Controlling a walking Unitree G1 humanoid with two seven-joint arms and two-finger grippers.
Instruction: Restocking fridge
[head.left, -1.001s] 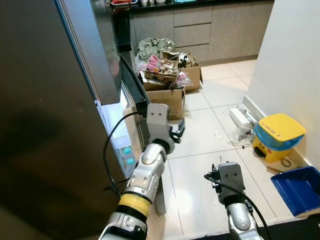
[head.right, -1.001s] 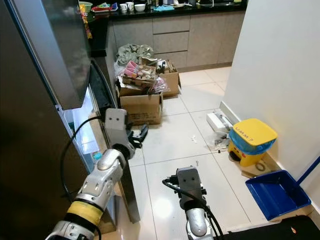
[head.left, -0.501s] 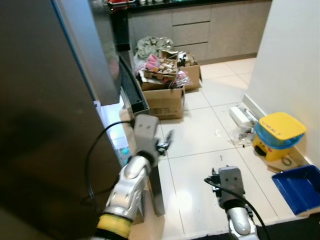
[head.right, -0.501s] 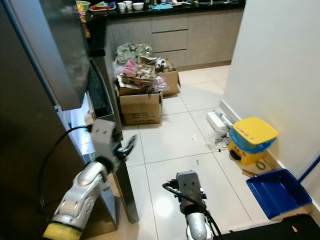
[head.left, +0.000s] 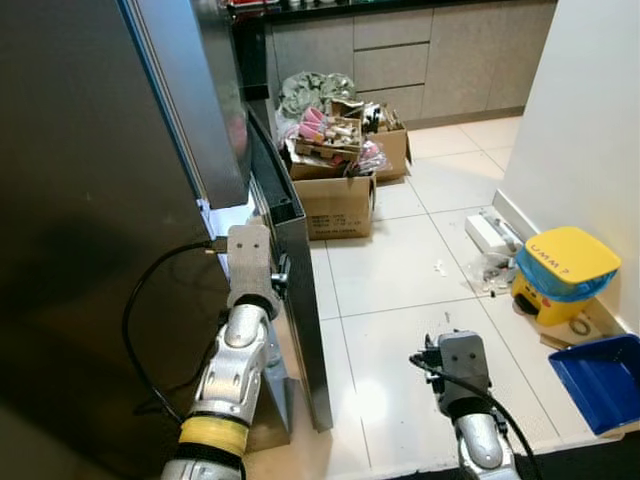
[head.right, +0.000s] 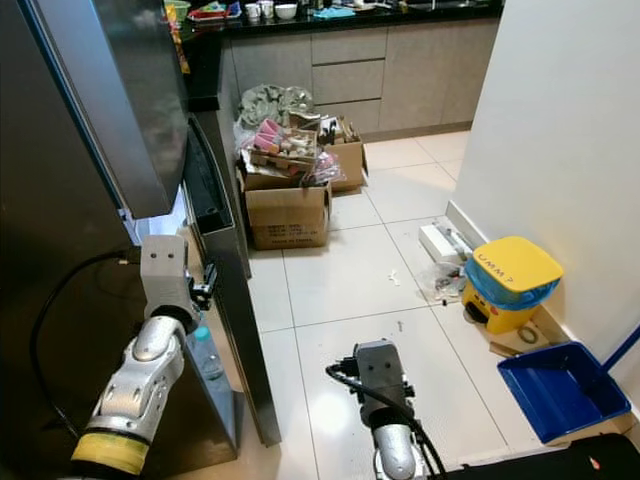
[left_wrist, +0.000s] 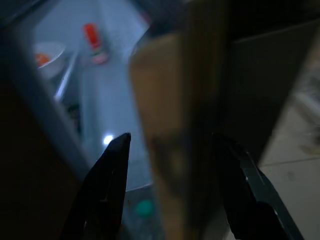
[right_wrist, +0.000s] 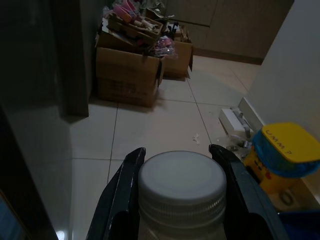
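Observation:
The fridge (head.left: 90, 200) stands on my left with its lower door (head.left: 298, 290) swung out; a clear bottle (head.right: 206, 355) sits on the door shelf. My left gripper (left_wrist: 172, 137) is open at the door's free edge, both black fingers (left_wrist: 107, 180) on the inner side. Low in front of me, my right arm (head.left: 458, 362) holds a bottle with a white screw cap (right_wrist: 181, 182). My right gripper (right_wrist: 178, 150) is shut on its neck. Inside the fridge a red-capped item (left_wrist: 91, 36) shows on a lit shelf.
Open cardboard boxes (head.left: 332, 195) full of packets stand on the tiled floor past the door. A yellow-lidded bin (head.left: 560, 272) and a blue dustpan (head.left: 600, 380) sit by the white wall on the right. Grey kitchen cabinets (head.left: 400, 55) line the back.
My left arm swung left from the open floor to the door's edge, and its fingers now sit on the inner side of that edge. The right arm with its bottle has stayed put.

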